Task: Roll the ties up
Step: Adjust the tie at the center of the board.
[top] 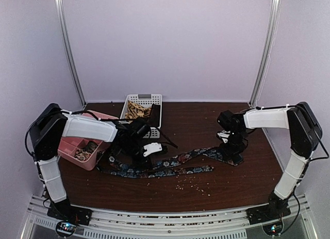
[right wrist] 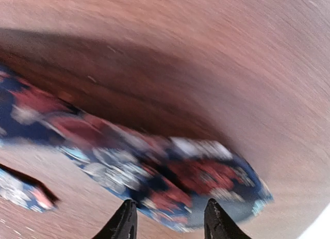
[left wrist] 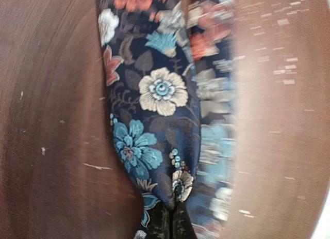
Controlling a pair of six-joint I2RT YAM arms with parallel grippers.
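Left jaws are clenched on the floral tie [left wrist: 162, 89] toward its left end. Right jaws stand released, straddling its right tip. The tie's long axis runs left to right across the bench [top: 232, 192], one arm at each end.

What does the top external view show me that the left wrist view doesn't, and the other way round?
Only top external: both arms, the right tool at one end of the floral tie, the white basket with a tan tie in it, and the pink tray.
Only left wrist: the left tool shut on the fabric, and the flower print up close.
Both: the floral tie lying on the brown table.
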